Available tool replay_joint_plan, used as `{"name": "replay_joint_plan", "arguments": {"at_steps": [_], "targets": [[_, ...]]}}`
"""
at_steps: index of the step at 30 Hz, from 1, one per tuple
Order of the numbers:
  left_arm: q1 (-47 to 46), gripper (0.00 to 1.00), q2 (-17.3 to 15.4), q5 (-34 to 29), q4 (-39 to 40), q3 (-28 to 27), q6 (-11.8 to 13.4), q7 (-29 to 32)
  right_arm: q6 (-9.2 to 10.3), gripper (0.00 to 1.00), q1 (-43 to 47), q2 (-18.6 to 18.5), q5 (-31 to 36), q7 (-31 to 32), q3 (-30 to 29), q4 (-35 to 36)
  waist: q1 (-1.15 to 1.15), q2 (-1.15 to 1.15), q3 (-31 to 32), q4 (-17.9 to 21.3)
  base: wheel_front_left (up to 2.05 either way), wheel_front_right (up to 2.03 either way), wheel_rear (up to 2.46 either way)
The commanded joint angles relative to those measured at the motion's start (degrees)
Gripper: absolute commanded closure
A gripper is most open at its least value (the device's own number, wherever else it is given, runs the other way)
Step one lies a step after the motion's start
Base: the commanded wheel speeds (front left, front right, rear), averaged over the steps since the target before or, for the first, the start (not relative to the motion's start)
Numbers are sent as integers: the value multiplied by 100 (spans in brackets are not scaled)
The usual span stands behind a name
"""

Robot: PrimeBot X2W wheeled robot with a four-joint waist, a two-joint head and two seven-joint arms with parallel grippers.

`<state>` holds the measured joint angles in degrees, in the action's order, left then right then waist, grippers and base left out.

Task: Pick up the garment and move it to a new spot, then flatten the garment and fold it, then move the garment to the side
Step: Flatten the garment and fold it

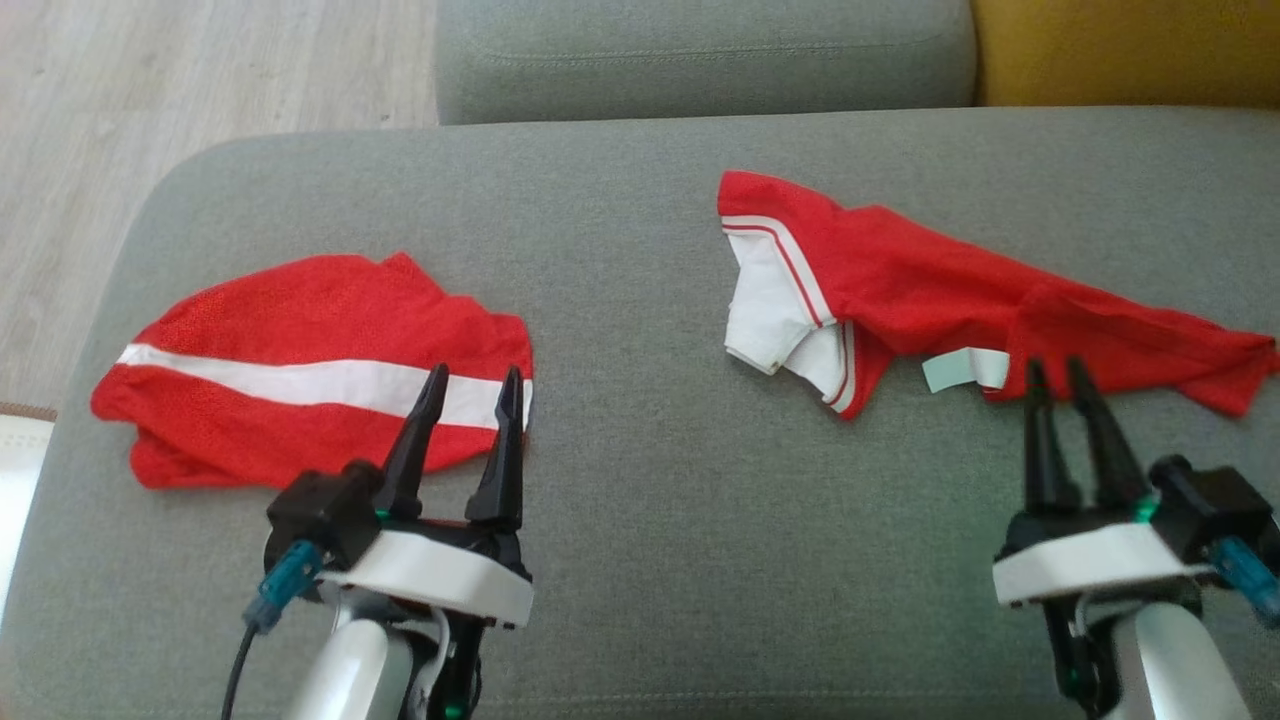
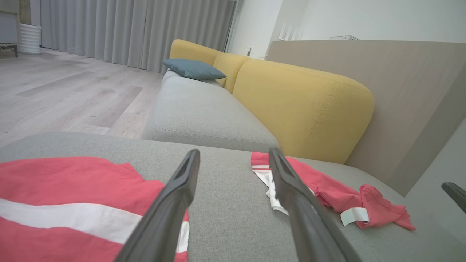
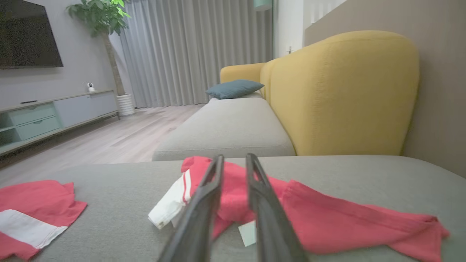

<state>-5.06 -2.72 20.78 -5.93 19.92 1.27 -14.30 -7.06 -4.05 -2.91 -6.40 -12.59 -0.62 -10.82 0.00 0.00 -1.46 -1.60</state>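
Note:
A crumpled red garment with white sleeve parts and a white label lies on the right of the grey cushion. It also appears in the left wrist view and the right wrist view. My right gripper sits at its near edge, fingers parted by a narrow gap with nothing pinched. On the left lies a folded red garment with a white stripe. My left gripper hovers wide open over its right end, empty.
The cushion's rounded left edge drops to a wooden floor. Behind it are another grey seat and a yellow backrest. A blue pillow lies far down the sofa. Bare grey fabric separates the two garments.

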Motion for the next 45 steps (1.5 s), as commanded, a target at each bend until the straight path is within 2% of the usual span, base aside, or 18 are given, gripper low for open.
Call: {"name": "replay_joint_plan", "arguments": {"at_steps": [1,10,15,22,26,28,32,40,41,42,45], "targets": [[-119,0,-16,-9,140,-205,-44,-70,-43,0,-56,3,59,-83,77,197,0,0,10,35,0,0,0],[-44,0,-16,28,112,-209,-72,-70,-43,0,28,3,-15,-156,22,41,0,0,-17,27,0,0,0],[-121,0,-16,29,134,-160,-83,-70,-43,0,-92,3,-60,-78,197,-7,0,0,-117,-66,0,0,0],[-298,0,-16,46,124,-41,-108,-70,-43,0,-577,3,-889,473,942,-267,0,0,-502,-381,0,0,0],[-438,0,-16,86,116,65,-115,-70,-43,0,-1006,3,-1333,836,1176,-694,0,0,-782,-634,0,0,0],[-509,0,-16,106,108,130,-116,-70,-43,0,-1222,3,-1495,991,1152,-998,0,0,-909,-774,0,0,0],[-628,0,-16,176,96,222,-96,-70,-43,0,-1623,3,-2247,1319,1027,-1648,0,0,-1117,-1021,0,0,0],[-781,0,-16,263,103,322,-63,-70,-43,0,-2364,3,-2450,1261,897,-2516,0,0,-1410,-1316,0,0,0],[-793,0,-16,270,105,329,-58,-70,-43,19,-2425,3,-2446,1238,908,-2582,0,0,-1422,-1330,0,0,0],[-804,0,-16,276,105,336,-55,-70,-43,100,-2488,3,-2451,1197,936,-2621,0,0,-1430,-1340,0,0,0],[-820,0,-16,280,86,341,-35,-70,-43,100,-2625,3,-2409,1055,1182,-2629,0,0,-1398,-1339,0,0,0]]}}
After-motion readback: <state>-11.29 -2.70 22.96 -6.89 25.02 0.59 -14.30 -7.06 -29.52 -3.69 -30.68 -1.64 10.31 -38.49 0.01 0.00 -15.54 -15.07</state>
